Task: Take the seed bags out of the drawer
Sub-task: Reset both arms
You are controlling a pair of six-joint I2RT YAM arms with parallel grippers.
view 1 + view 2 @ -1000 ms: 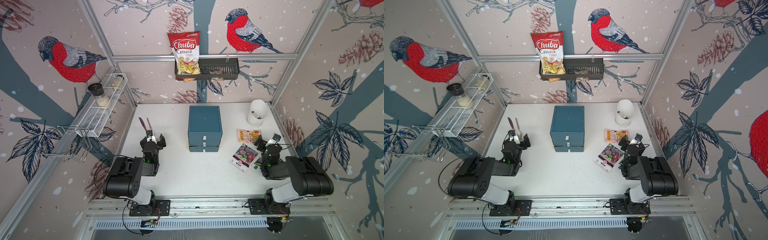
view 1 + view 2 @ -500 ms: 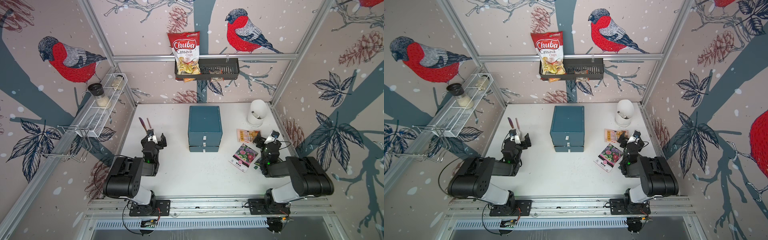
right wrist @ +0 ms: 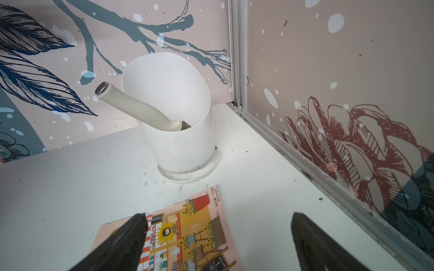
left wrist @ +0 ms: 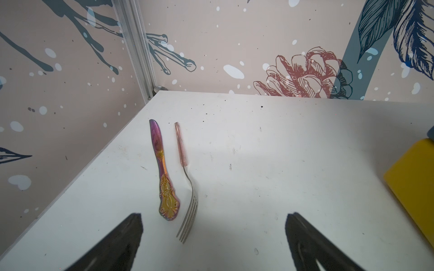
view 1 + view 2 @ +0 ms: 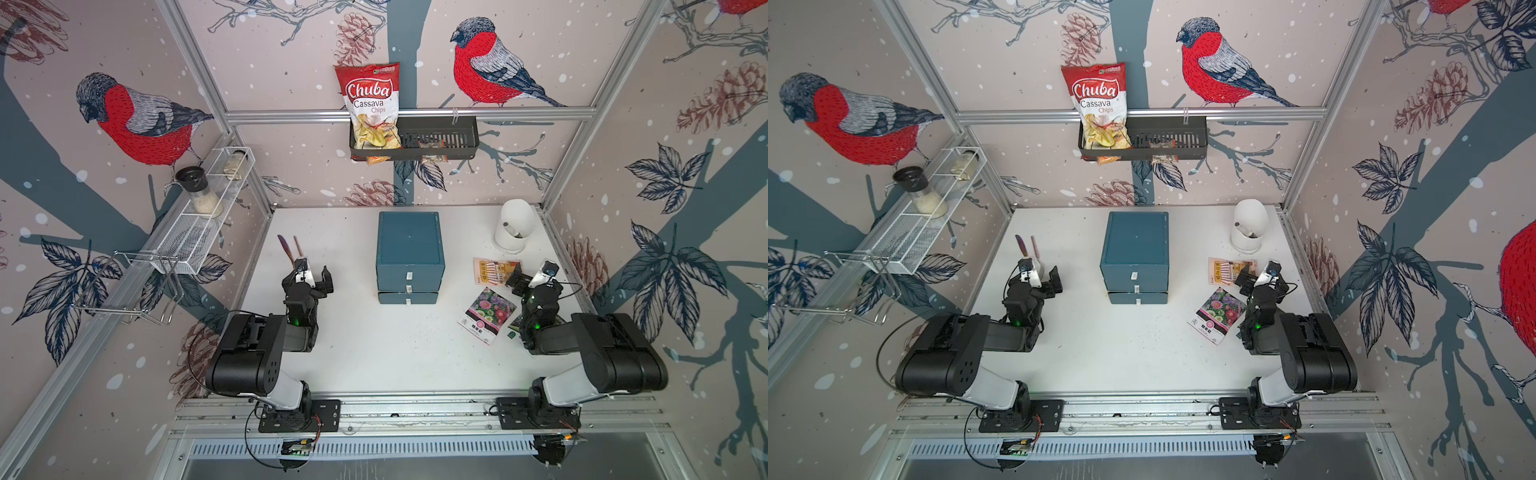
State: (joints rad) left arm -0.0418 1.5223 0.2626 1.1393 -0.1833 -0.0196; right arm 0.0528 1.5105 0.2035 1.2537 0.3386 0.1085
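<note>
A blue drawer unit stands mid-table with its stacked drawers pushed in. Three seed bags lie on the table to its right. The cream-orange striped bag is farthest back. The pink-purple flower bag lies nearer the front. The dark green bag shows only a corner from under my right arm. My right gripper hangs open over the striped bag's edge, holding nothing. My left gripper is open and empty, left of the drawer unit.
A fork and an iridescent knife lie just beyond my left gripper. A white holder with a tool in it stands back right. A wire shelf juts from the left wall. A red chips bag sits in the black back-wall basket.
Both grippers have stayed almost in place, still open. The seed bags and the drawer unit have not moved.
</note>
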